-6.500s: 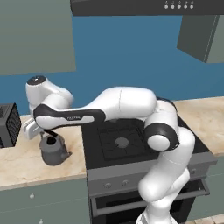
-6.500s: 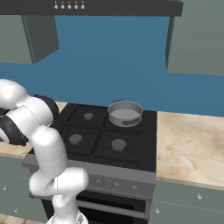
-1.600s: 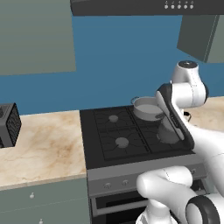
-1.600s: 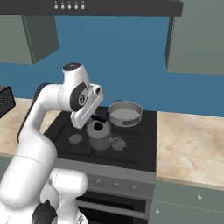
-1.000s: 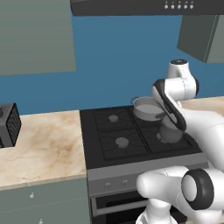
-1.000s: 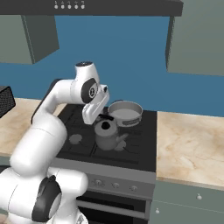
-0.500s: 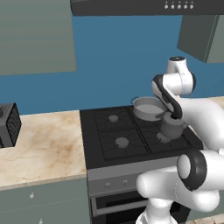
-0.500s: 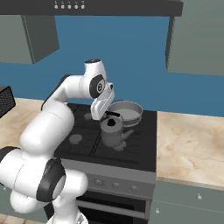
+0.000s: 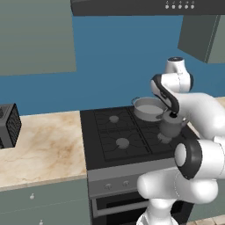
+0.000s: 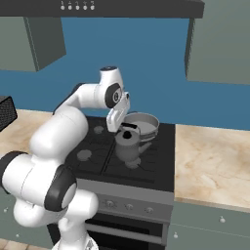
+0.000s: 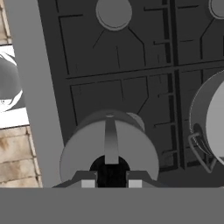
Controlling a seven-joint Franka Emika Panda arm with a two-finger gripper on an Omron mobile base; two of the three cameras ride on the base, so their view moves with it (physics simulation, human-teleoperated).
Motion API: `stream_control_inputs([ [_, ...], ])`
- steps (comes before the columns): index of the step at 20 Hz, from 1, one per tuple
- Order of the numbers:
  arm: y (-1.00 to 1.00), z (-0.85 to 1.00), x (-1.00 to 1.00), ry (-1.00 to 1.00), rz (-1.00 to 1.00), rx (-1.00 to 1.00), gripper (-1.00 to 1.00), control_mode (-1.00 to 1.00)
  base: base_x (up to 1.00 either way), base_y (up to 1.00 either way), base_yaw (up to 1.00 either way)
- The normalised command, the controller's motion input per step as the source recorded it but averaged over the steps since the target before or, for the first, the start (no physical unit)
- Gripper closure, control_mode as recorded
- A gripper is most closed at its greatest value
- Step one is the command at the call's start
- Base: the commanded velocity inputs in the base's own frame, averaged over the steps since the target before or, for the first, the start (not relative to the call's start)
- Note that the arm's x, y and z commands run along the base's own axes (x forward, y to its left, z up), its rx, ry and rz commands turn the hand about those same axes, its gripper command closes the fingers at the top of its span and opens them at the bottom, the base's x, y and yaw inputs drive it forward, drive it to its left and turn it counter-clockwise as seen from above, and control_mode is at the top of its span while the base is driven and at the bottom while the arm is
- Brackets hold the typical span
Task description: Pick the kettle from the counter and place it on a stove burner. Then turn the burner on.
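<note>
The claw [image 10: 128, 126] was clamped on the black arched handle of the small squat dark grey kettle [image 10: 128, 145], which hung below it over a round grey stove burner [image 10: 132, 163] — only the hand view showed the fingertips [image 11: 89, 183]. Just behind stood a shiny silver pot [image 10: 141, 122]; contents unclear.

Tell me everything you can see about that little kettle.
The kettle is small, squat and dark grey, metal by its look, with a black arched handle, a black lid knob and a short spout pointing to the right in the right base view. It is upright over the stove's front right burner, just in front of the silver pot. The gripper is shut on its handle from above. Whether it rests on the grate is unclear.
</note>
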Motion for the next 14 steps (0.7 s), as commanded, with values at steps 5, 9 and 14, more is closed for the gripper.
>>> stream_control_inputs([
  [5,0.0,-0.11,0.09,0.0,0.02,0.0,1.0,-1.0,0.0,0.0,0.0],
  [9,0.0,-0.12,0.0,0.0,0.0,0.0,1.0,-1.0,0.0,0.0,0.0],
  [14,-0.01,-0.11,0.03,0.0,0.01,0.0,1.0,-1.0,0.0,0.0,0.0],
])
